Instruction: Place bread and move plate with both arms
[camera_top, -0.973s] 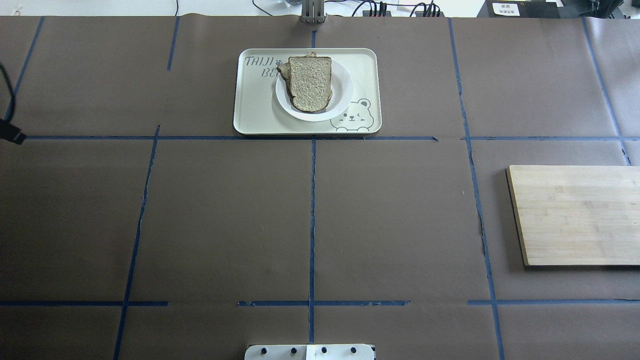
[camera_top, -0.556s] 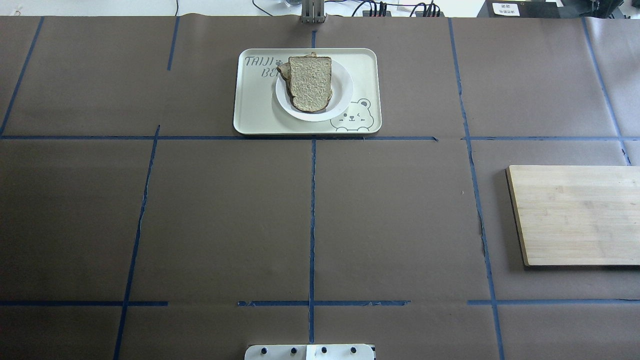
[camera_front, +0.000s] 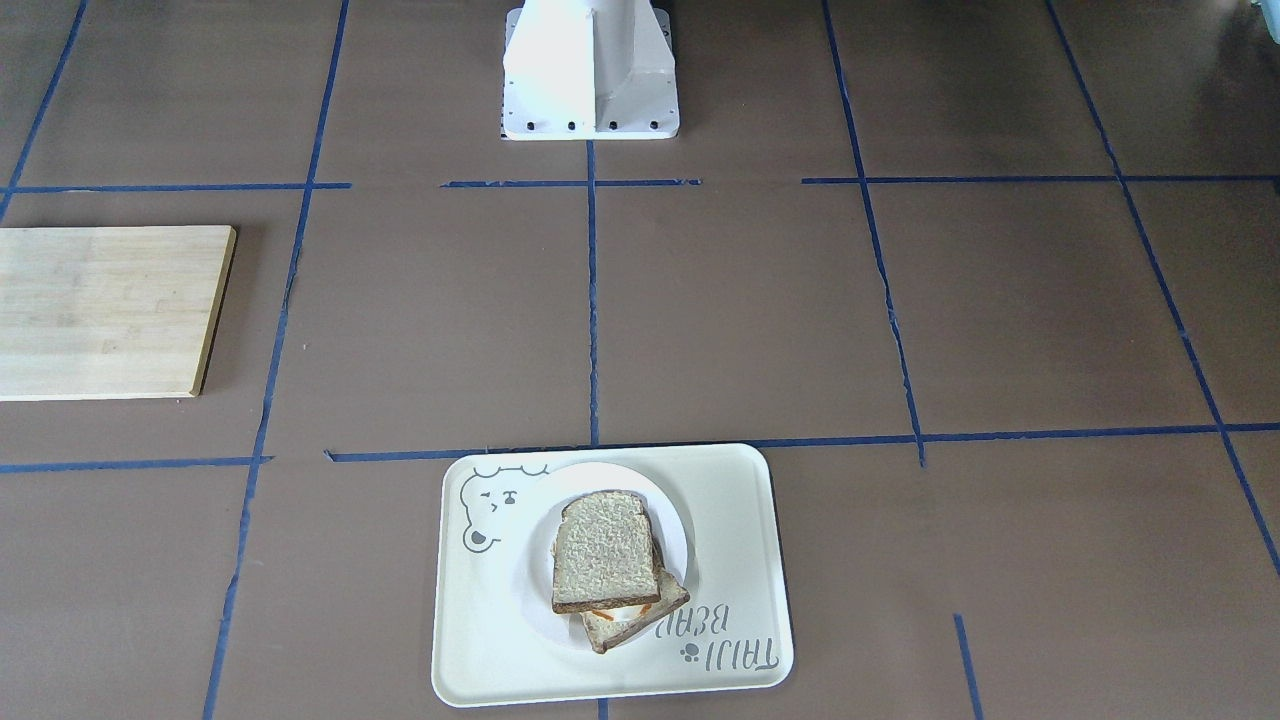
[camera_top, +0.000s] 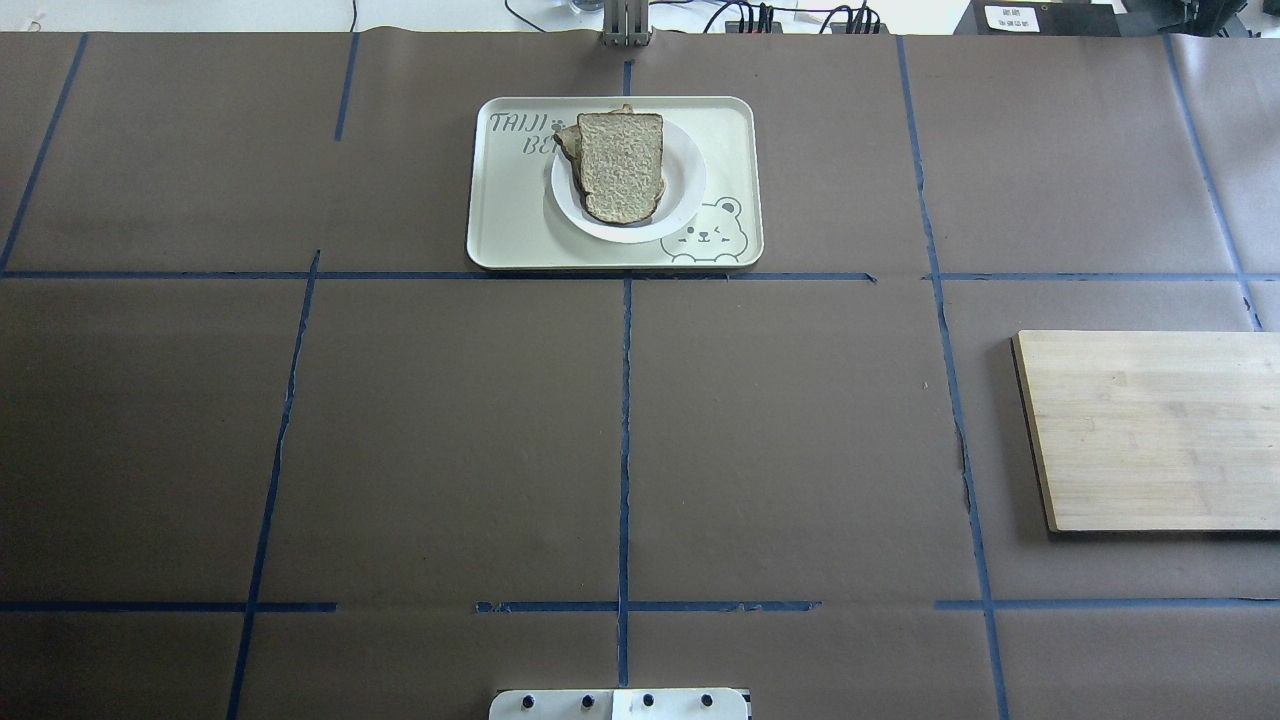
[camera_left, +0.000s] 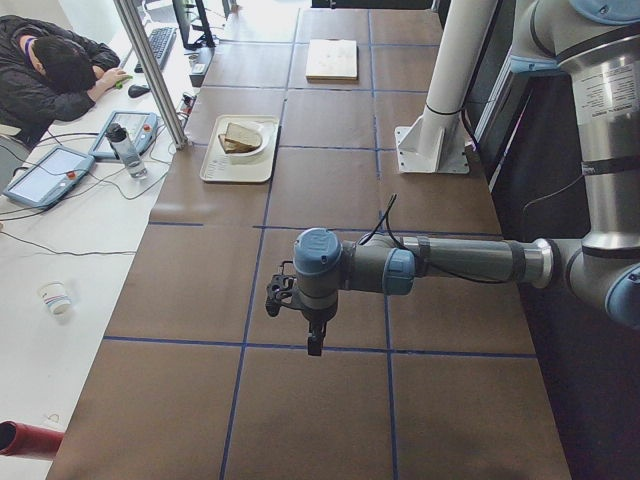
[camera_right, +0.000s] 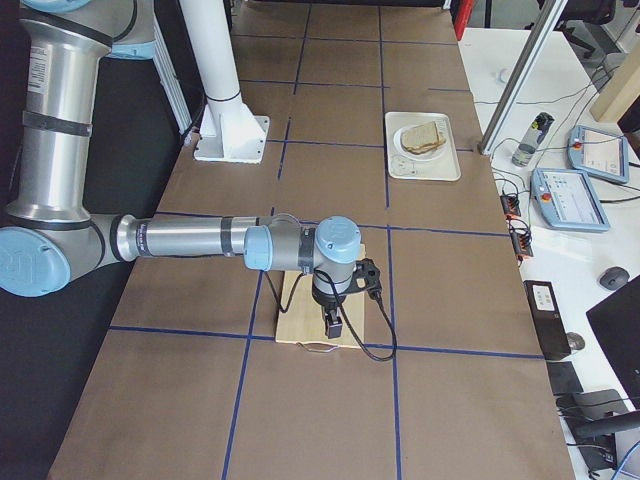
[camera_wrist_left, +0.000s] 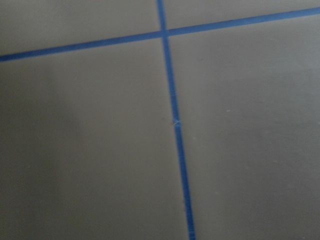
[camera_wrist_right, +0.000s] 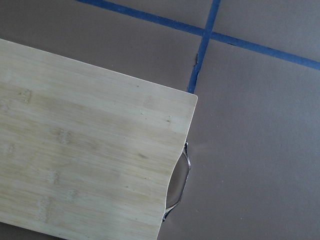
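The bread (camera_top: 620, 165) lies on top of a second slice with egg (camera_front: 632, 614), both on the white plate (camera_top: 686, 190). The plate stands on the cream bear tray (camera_top: 500, 225) at the far middle of the table. The bread (camera_front: 605, 562) and plate (camera_front: 676, 528) also show in the front-facing view. My left gripper (camera_left: 314, 345) hangs over bare table far to the left, seen only in the exterior left view. My right gripper (camera_right: 333, 325) hangs over the wooden board, seen only in the exterior right view. I cannot tell whether either gripper is open or shut.
A wooden cutting board (camera_top: 1150, 430) lies at the right edge; its corner and metal handle show in the right wrist view (camera_wrist_right: 90, 165). The white robot base (camera_front: 590, 70) stands at the near middle. Blue tape lines cross the brown table cover. A person (camera_left: 50, 70) sits beyond the far side.
A black part of the left arm at the overhead view's left edge has gone out of view. The bread, plate, tray and board have not moved.
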